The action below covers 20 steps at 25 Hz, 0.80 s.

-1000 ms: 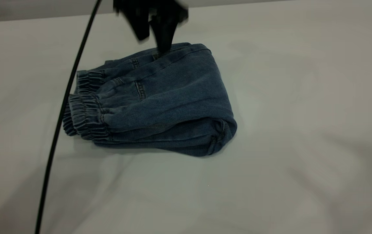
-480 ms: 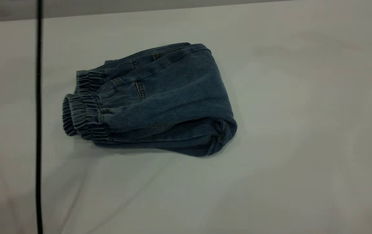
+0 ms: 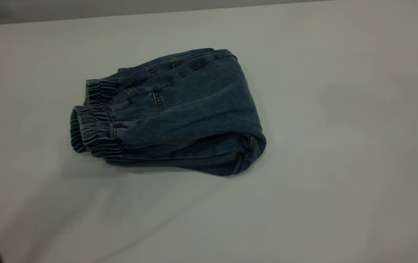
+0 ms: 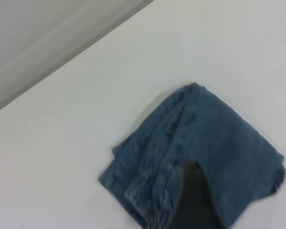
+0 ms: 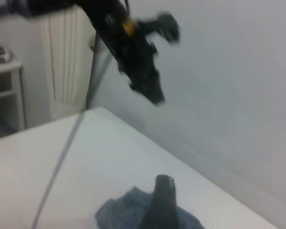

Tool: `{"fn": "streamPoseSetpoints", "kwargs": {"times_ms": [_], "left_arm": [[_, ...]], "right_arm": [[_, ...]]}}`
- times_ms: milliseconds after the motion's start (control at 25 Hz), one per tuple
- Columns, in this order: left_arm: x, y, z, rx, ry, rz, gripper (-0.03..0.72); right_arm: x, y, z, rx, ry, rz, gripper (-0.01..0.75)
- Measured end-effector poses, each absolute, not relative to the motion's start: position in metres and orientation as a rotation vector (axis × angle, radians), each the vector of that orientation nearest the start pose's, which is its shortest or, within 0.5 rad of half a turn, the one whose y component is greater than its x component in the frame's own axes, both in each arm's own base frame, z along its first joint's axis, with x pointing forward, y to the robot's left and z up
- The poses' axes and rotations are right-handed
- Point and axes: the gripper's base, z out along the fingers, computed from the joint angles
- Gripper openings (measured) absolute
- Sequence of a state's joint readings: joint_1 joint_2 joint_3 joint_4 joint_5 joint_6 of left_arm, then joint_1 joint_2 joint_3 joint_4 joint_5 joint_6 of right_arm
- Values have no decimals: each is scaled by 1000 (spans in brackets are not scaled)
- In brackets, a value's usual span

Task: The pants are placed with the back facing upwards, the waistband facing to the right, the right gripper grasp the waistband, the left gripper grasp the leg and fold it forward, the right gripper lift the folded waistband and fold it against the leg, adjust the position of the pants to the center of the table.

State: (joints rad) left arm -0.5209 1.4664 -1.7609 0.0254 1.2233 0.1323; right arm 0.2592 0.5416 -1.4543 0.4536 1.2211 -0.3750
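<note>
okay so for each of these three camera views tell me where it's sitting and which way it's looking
Exterior view: outside the rig, above, angled down at the folded pants on the table; no gripper shows.
Left wrist view: on the left arm, raised, looking down at the pants; one dark finger of the left gripper shows.
Right wrist view: on the right arm, looking across the table at the left gripper; one right gripper finger shows.
Shared: all show the pants.

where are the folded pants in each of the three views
Exterior view: the pants lie folded left of centre on the table.
Left wrist view: lower right, behind a dark finger.
Right wrist view: bottom edge, behind a dark finger.
Shared landmark: the pale tabletop's far edge.
</note>
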Motion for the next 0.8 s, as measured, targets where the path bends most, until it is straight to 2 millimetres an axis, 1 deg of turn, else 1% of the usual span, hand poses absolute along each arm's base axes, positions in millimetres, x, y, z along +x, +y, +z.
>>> {"fn": "streamPoseSetpoints", "kwargs": {"times_ms": [80, 120, 160, 240, 320, 440, 600, 720, 800], "left_arm": [[229, -129, 459, 787, 2261, -144, 468], [217, -122, 458, 792, 2259, -142, 468], [200, -112, 461, 785, 2242, -146, 468], [176, -99, 456, 785, 2234, -147, 468], [145, -81, 452, 794, 2200, -144, 468], [108, -59, 438, 789, 2169, -145, 468], [63, -34, 416, 766, 2118, -151, 468], [38, -19, 399, 745, 2082, -161, 468], [27, -13, 389, 737, 2065, -167, 468]], "right_arm": [[-39, 27, 496, -689, 1592, 390, 581], [-42, 26, 488, -676, 1581, 389, 581], [-43, 25, 480, -673, 1590, 388, 581], [-47, 22, 462, -669, 1610, 367, 581], [-46, 20, 443, -667, 1647, 340, 581], [-45, 21, 421, -660, 1691, 354, 581], [-43, 21, 390, -685, 1777, 363, 581], [-39, 20, 367, -683, 1824, 334, 581], [-35, 19, 353, -670, 1849, 326, 581]]}}
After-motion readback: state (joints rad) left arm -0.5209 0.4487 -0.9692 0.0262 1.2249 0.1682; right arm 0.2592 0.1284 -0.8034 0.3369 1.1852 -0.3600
